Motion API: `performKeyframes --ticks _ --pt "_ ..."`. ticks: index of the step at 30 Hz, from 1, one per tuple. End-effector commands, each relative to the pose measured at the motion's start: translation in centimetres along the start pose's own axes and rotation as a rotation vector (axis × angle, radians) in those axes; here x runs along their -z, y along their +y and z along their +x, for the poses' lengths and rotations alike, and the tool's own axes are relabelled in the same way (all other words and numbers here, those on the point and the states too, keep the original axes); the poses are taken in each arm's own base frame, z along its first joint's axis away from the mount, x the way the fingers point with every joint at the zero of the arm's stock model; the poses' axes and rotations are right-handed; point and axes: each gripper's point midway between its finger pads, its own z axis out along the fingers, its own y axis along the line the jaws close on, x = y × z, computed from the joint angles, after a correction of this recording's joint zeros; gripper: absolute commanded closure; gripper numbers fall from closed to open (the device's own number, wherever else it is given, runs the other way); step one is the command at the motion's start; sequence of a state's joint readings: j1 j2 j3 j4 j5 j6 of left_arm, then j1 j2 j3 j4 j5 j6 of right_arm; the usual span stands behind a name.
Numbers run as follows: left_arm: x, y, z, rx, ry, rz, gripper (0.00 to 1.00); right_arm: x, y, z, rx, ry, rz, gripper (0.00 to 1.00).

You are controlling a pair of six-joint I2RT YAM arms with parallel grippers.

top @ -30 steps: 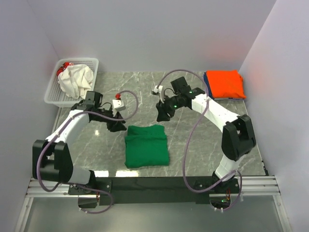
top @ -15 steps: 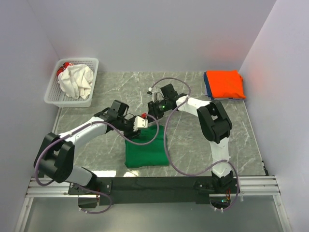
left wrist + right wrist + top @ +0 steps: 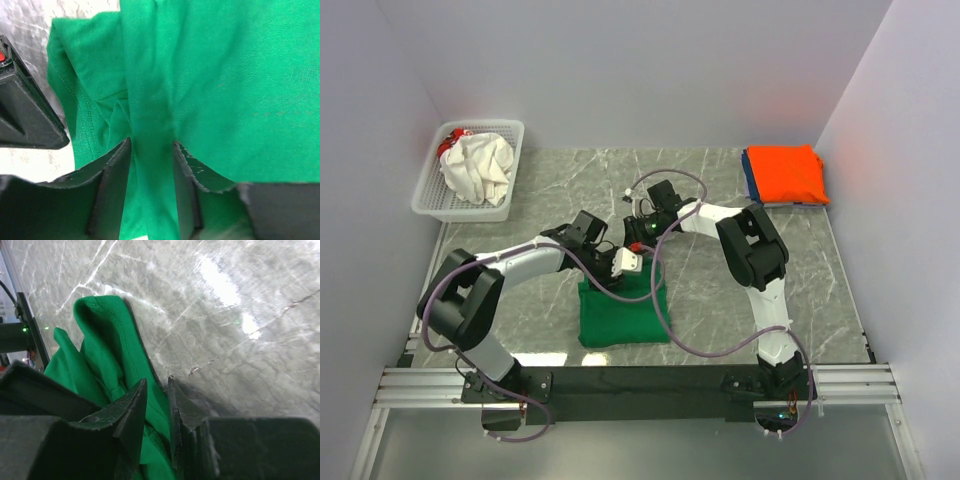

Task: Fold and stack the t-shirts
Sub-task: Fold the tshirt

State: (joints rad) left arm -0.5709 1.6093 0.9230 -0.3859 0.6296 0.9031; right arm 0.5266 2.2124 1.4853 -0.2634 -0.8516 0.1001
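Observation:
The dark green t-shirt (image 3: 620, 312) lies folded on the marble table near the front middle. My left gripper (image 3: 603, 280) is at its far left edge. In the left wrist view the left gripper (image 3: 152, 144) is closing on a ridge of the green t-shirt (image 3: 225, 75). My right gripper (image 3: 644, 255) is at the far edge beside it. In the right wrist view the right gripper (image 3: 157, 381) is closing on the hem of the green t-shirt (image 3: 100, 335). A folded bright orange t-shirt (image 3: 783, 172) lies on a blue t-shirt (image 3: 748, 176) at the back right. A cream-white t-shirt (image 3: 477, 165) sits crumpled in the basket.
The white lattice basket (image 3: 505, 130) stands at the back left corner, with something red (image 3: 445, 147) in it beside the cloth. Grey walls close in the table on three sides. Both arms' cables loop over the middle of the table.
Both arms have swung inward from either side and come down on the far edge of the green t-shirt. Both grippers are closing on its cloth.

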Motion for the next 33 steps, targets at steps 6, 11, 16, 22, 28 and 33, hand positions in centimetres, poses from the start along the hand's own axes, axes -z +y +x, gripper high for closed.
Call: performKeyframes --ticks 6,11,16,22,28,33 --pt "-0.2 1.9 -1.5 -0.036 -0.01 -0.03 0.84 -1.3 -0.7 1.8 -0.043 0.059 0.012 0.72" --pt "1.4 2.0 -3.2 -0.045 -0.042 -0.072 0.99 -1.5 -0.9 2.6 -0.058 0.081 0.003 0.75" --pt "3.6 2.3 -5.0 -0.099 -0.067 -0.144 0.99 -1.7 -1.2 3.5 -0.07 0.105 -0.011 0.77" --pt "4.3 4.3 -5.1 -0.163 -0.047 -0.236 0.99 -1.9 -1.3 4.0 -0.079 0.115 -0.019 0.78" --pt "3.5 7.2 -3.4 -0.18 -0.023 -0.301 0.99 -1.9 -1.1 3.7 -0.075 0.118 -0.033 0.78" --pt "2.8 8.9 -2.4 -0.193 -0.02 -0.334 0.99 -1.9 -0.9 3.4 -0.073 0.118 -0.044 0.78"
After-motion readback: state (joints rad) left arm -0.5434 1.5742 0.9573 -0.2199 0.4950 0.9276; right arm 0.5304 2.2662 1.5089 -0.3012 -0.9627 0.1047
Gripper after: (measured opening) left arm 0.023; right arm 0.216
